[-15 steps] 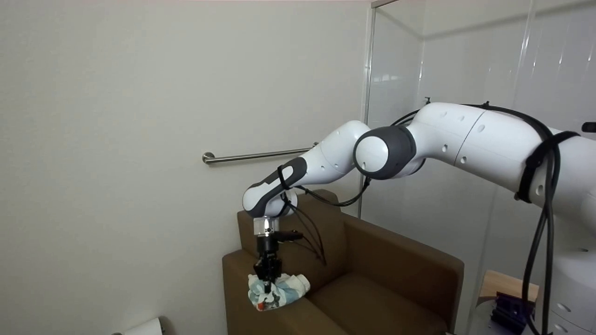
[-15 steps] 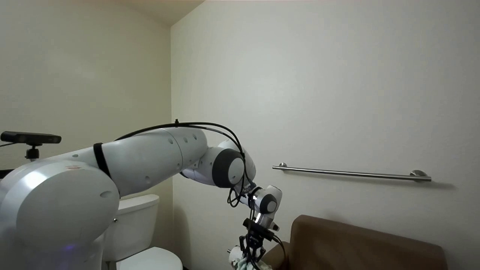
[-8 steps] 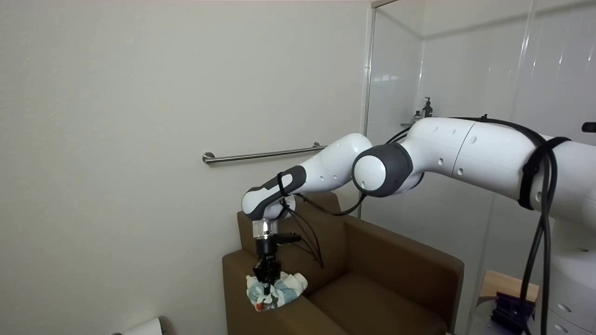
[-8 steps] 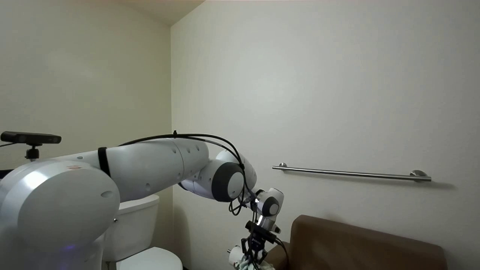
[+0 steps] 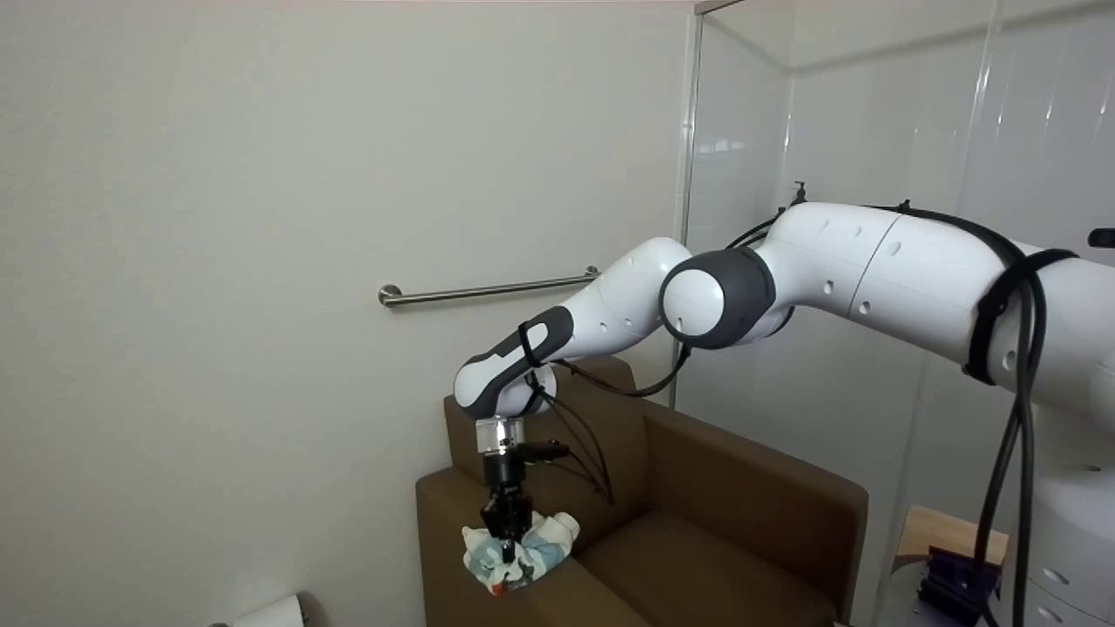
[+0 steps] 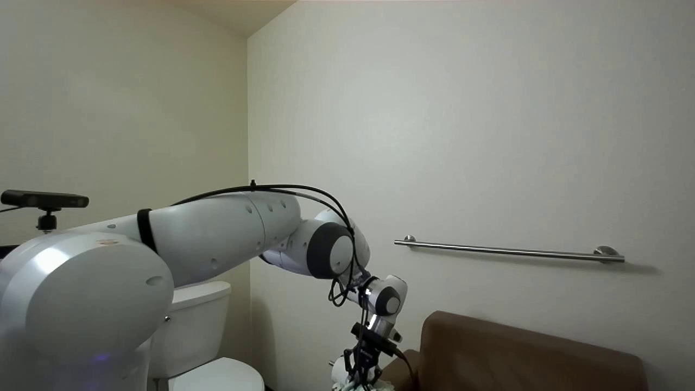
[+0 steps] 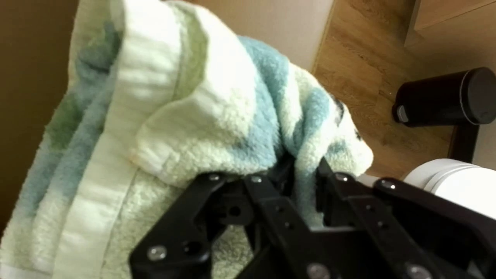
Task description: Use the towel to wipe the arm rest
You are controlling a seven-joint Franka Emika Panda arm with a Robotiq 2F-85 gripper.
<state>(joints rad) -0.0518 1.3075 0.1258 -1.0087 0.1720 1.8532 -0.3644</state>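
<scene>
gripping a fold of the towel (image 7: 166,128), the pincer (image 7: 304,176) has most of it between nine and ten o'clock in the wrist view; the towel probably touches the arm rest (image 5: 544,601) below.

One towel (image 7: 182,131), one armchair (image 5: 697,566), two arm rests (image 5: 540,601), one wall rail (image 6: 507,251), one toilet (image 6: 195,336), one robot arm (image 5: 819,252), one bin (image 7: 438,99) at three o'clock in the wrist view.
</scene>
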